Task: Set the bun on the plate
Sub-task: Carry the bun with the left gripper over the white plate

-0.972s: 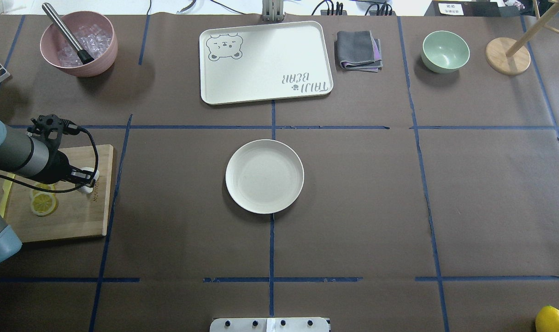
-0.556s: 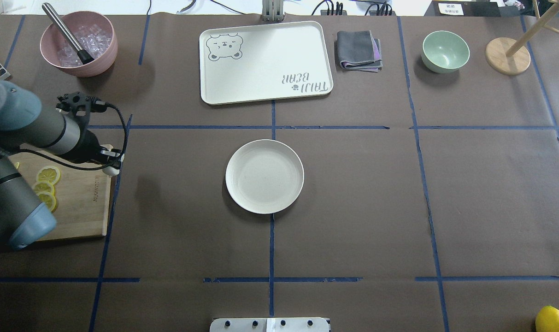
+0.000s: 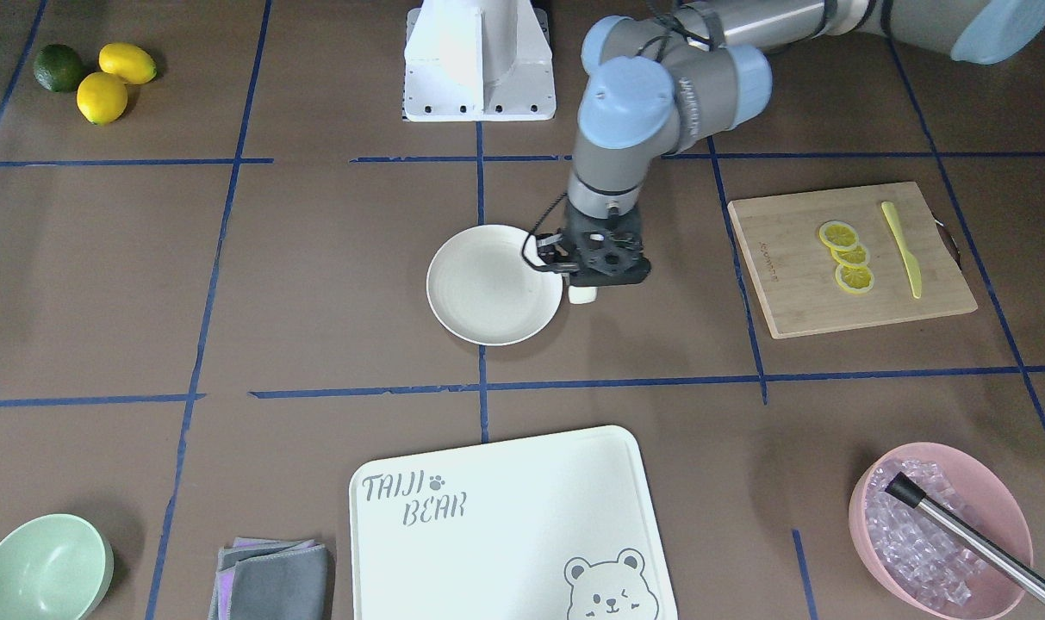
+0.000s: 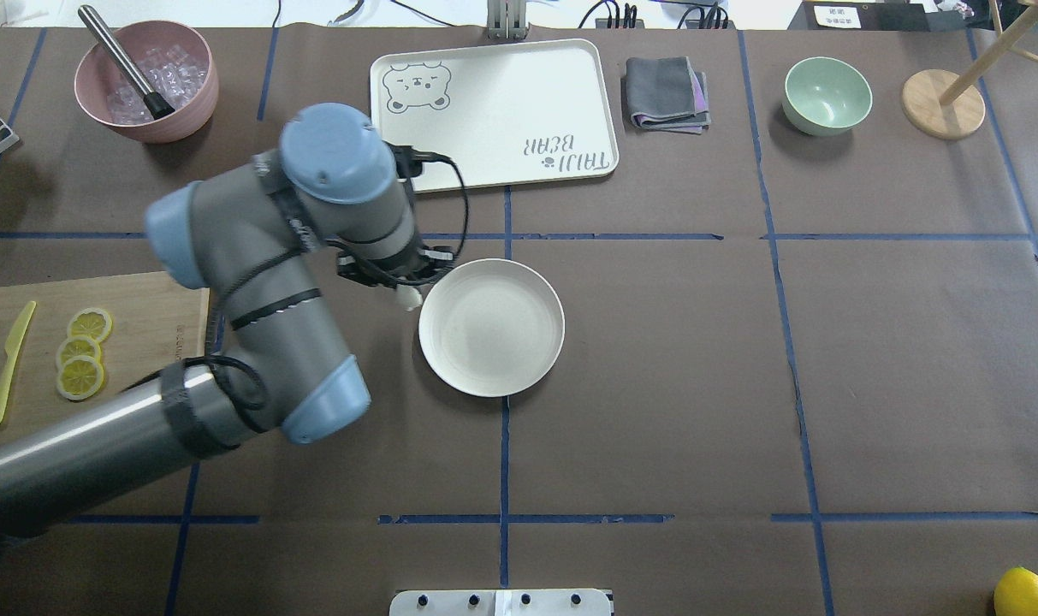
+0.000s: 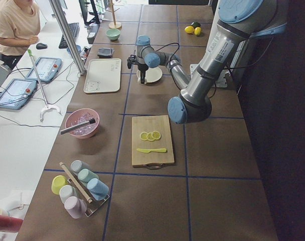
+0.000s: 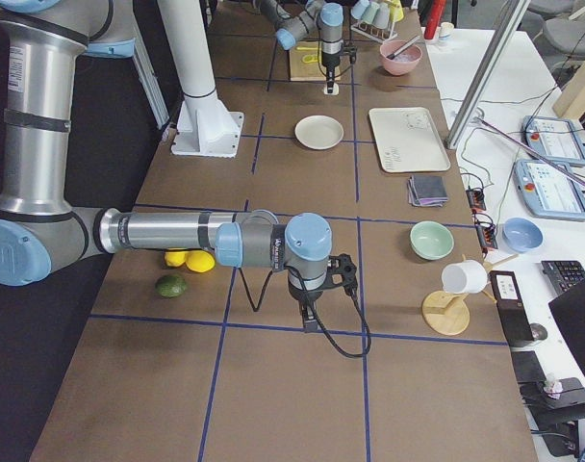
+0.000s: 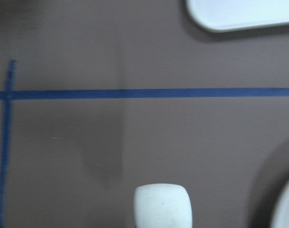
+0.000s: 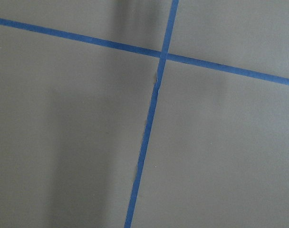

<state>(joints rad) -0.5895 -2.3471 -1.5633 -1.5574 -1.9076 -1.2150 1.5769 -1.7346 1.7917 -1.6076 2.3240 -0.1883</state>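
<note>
The bun (image 4: 411,297), a small white lump, hangs in my left gripper (image 4: 408,292), which is shut on it just outside the left rim of the round cream plate (image 4: 491,328). From across the table, the bun (image 3: 582,294) shows under the left gripper (image 3: 584,288), beside the plate (image 3: 488,288) and above the brown table. The left wrist view has the bun (image 7: 162,205) at the bottom edge and the plate rim (image 7: 288,209) at the far right. My right gripper (image 6: 310,316) shows only in the exterior right view, high over the table, and I cannot tell its state.
A wooden cutting board (image 4: 151,376) with lemon slices (image 4: 82,351) and a yellow knife lies at the left. At the back stand a pink bowl (image 4: 146,81) of ice, the bear tray (image 4: 493,115), a folded cloth (image 4: 666,92) and a green bowl (image 4: 827,94).
My left arm has swung right from the cutting board to the plate's left rim, carrying the bun with it. The plate has not moved.
</note>
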